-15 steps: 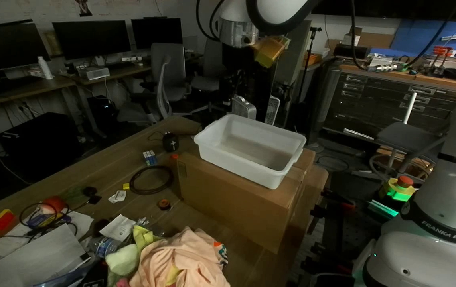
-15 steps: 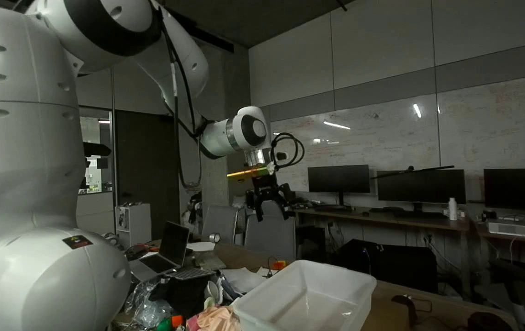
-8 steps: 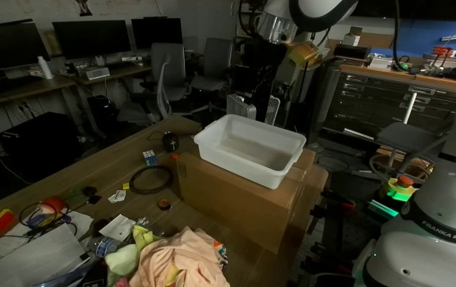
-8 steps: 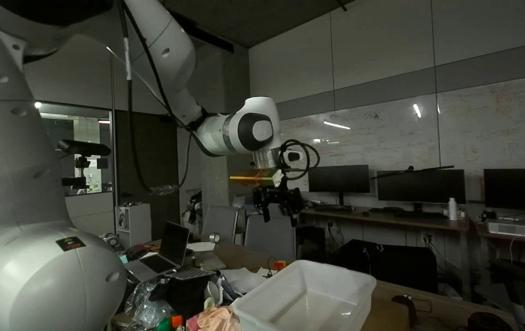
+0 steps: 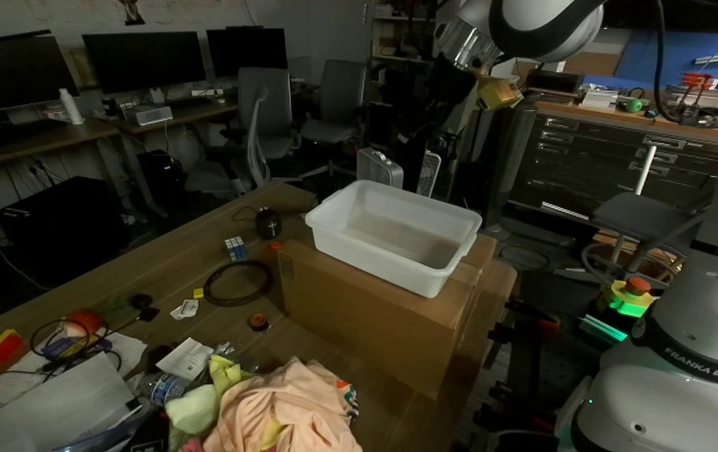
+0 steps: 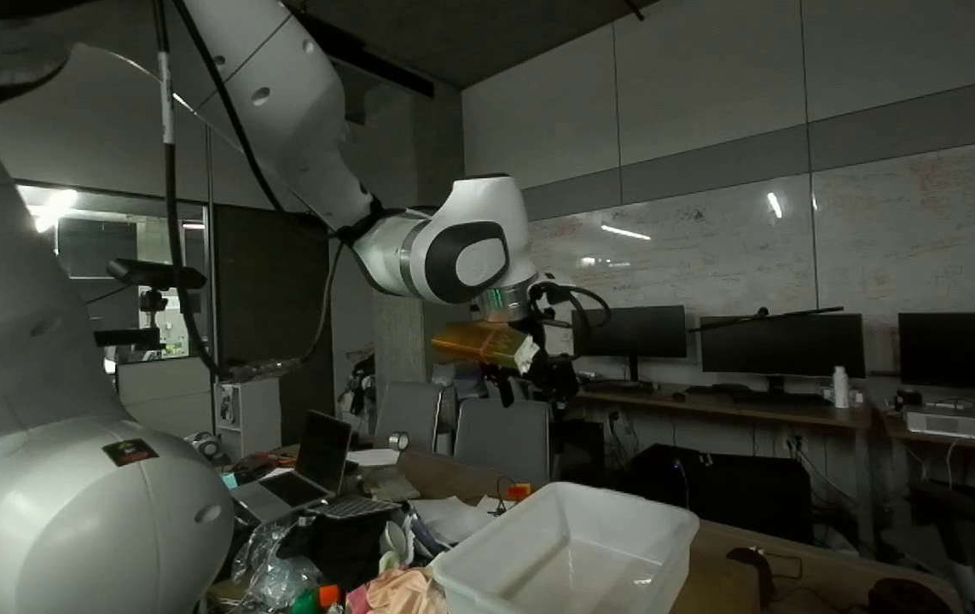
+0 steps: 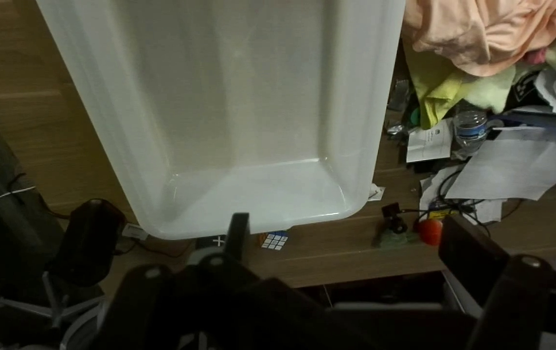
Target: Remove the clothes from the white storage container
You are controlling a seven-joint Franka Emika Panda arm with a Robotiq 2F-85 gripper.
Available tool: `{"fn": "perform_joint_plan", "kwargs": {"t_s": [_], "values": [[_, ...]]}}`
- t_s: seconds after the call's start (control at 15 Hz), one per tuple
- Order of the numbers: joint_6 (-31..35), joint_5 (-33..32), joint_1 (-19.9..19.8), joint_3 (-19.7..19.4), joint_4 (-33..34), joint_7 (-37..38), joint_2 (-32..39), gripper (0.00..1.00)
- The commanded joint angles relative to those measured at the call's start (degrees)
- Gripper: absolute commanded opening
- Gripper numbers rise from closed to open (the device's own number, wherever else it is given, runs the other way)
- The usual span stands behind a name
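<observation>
On the left and across the middle of the wrist view is the white tub (image 7: 258,199), up and to the left of the pincer (image 7: 347,223). In both exterior views the pincer hangs higher than the tub and apart from it; in an exterior view a cardboard box (image 5: 365,320) carries the tub. In the wrist view, a puzzle cube (image 7: 274,240) on the worktop (image 7: 336,262) shows between the pincer's fingers (image 7: 237,236), which stand wide apart. Further right, a red ball (image 7: 431,232) shows just beside the right-hand finger. Up and right of the pincer come a water bottle (image 7: 470,129) and the clothes (image 7: 492,34), a peach, yellow and pale green heap outside the tub, well apart from the pincer. Rightmost lie sheets of paper (image 7: 521,167).
</observation>
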Motion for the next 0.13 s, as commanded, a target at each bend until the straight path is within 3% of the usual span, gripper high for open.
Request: {"fn": "perform_joint_plan", "kwargs": {"t_s": [0.0, 0.07], "values": [[-0.13, 0.21, -0.37, 0.25, -0.2, -0.51, -0.17, 1.0], [-0.13, 0.22, -0.35, 0.19, -0.38, -0.75, -0.28, 1.0]]}}
